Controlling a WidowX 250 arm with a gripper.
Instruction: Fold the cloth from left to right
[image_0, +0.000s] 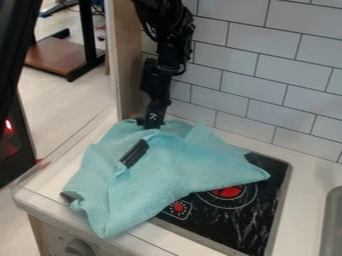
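The black gripper (153, 118) points down at the back edge of the cloth, in the left middle of the view, with its lower end against the fabric. Light teal and rumpled, the cloth (167, 172) spreads over the left part of the stove top and the pale counter beside it. One corner of it hangs over the counter's front edge, and another points right across the burner. A dark strip (135, 153) shows among the folds just below the gripper. Fabric hides part of the gripper's lower end.
The black stove top (248, 216) has a red burner mark (228, 192) right of the cloth. A white tiled wall (267, 65) stands behind, and a wooden panel (125, 60) rises at the back left. A sink edge (330, 225) shows at the far right, a knob (79, 247) below the counter.
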